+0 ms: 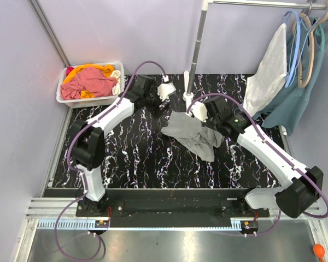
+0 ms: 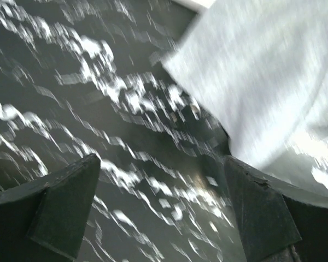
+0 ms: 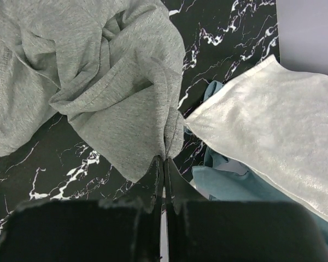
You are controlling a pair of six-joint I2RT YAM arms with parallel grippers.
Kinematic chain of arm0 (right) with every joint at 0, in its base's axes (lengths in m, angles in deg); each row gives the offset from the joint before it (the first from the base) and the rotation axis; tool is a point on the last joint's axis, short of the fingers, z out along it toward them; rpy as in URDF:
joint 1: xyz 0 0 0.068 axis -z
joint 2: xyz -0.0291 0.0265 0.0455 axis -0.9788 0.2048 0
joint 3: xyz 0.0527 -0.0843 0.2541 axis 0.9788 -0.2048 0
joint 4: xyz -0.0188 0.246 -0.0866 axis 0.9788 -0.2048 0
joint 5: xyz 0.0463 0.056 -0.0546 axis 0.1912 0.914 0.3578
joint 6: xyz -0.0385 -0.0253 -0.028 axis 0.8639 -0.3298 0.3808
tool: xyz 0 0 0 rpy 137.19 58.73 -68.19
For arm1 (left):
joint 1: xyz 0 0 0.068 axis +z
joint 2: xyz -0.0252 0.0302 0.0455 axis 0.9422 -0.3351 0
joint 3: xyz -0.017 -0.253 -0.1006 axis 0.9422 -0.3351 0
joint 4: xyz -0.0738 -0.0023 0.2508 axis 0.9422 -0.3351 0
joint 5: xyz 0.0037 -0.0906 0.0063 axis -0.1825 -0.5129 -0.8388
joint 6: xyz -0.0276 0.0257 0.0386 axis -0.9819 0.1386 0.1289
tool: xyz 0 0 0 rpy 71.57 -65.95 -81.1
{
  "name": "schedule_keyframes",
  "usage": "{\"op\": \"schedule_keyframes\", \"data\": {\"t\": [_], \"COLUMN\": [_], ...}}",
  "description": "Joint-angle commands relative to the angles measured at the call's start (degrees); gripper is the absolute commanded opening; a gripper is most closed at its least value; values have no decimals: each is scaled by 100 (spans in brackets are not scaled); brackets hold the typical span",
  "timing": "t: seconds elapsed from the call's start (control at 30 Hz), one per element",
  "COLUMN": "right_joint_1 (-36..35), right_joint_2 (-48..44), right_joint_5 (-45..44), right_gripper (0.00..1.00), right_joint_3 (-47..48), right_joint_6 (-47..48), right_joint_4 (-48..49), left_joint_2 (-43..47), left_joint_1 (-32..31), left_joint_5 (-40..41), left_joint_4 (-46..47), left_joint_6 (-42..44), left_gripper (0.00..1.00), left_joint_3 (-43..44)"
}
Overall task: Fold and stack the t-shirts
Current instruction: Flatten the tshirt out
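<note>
At the right gripper (image 3: 163,166), the t-shirt (image 3: 115,93) was heathered grey and the table (image 3: 71,169) black with white marble veining. Right of it, a whitish cloth (image 3: 273,125) overlapped teal fabric (image 3: 224,183). The left gripper (image 2: 161,164) seemed black, though blurred.

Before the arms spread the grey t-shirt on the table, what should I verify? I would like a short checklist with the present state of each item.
1. Right pincer shut on the grey t-shirt: ok.
2. Left pincer open, holding nothing: ok.
3. The grey t-shirt flat on the table: not ok, bunched.
4. Cloth edge between the left pincer's fingers: not ok, only table there.
5. Right pincer grips a single layer: cannot tell.
</note>
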Motion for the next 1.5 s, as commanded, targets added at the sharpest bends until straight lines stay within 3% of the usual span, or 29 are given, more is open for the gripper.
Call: {"op": "schedule_keyframes", "data": {"t": [0.0,0.23,0.53,1.2,1.47], "right_joint_1": [12,12,12,12,12], "right_joint_2": [-98,-150,-273,-493,-616], "right_joint_5": [53,80,220,422,510], "right_gripper": [0,0,0,0,0], "right_joint_3": [148,104,51,69,122], "right_joint_6": [-86,-235,-376,-472,-420], "right_joint_4": [168,168,2,-166,-236], "left_joint_2": [-693,-1975,-3075,-3516,-3911], "left_joint_1": [-24,-24,-24,-366,-472], "left_joint_5": [-691,-1440,-1458,-1063,-808], "left_joint_4": [-160,-565,-618,-1532,-2121], "left_joint_6": [182,33,-274,-283,-222], "left_gripper": [99,99,99,99,93], "left_joint_3": [1043,2562,3715,3979,4305]}}
